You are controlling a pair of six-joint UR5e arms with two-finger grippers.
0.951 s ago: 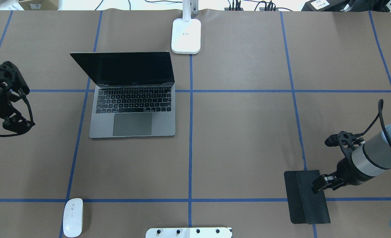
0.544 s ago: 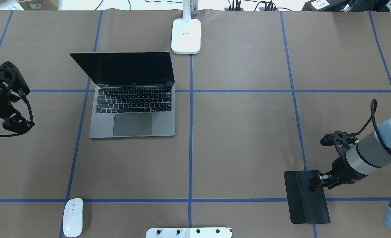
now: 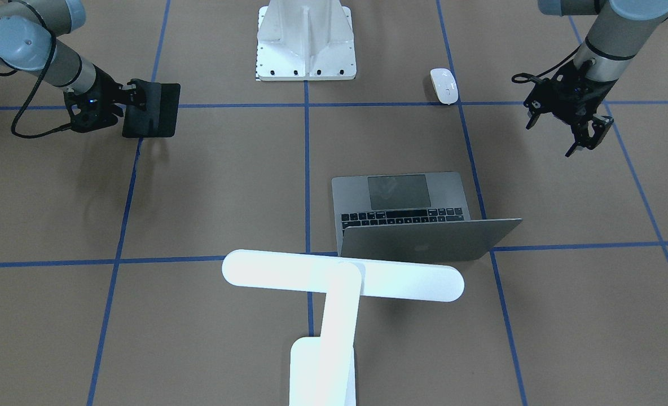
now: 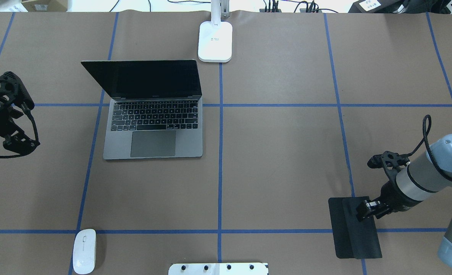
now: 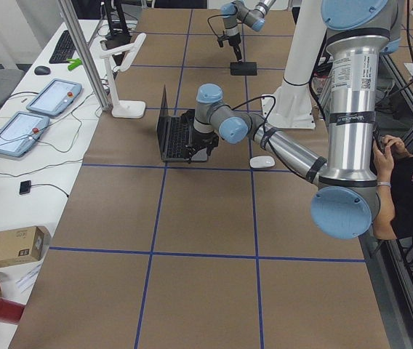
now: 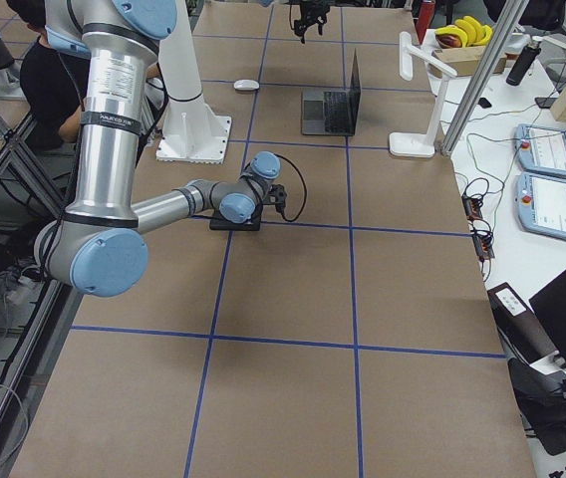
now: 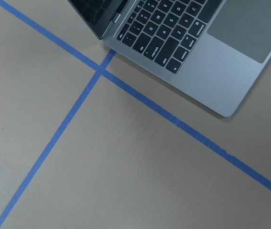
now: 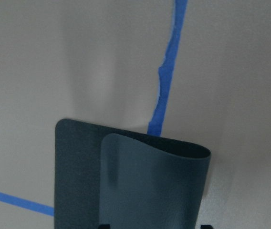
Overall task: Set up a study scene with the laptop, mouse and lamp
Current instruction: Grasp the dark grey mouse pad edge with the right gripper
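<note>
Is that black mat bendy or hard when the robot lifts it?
Probably bendy: the black mat lies folded over under the open right gripper. Likely light too, being thin. It may flop when carried.

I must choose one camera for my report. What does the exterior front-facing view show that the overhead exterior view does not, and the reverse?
Only front-facing: the long bar head of the lamp and the logo on the lid of the laptop. Only overhead: the laptop's dark screen and cables beyond the far edge of the table. Both: the mouse, the keyboard, the white mount, and the black pad lying folded over under the right hand.
</note>
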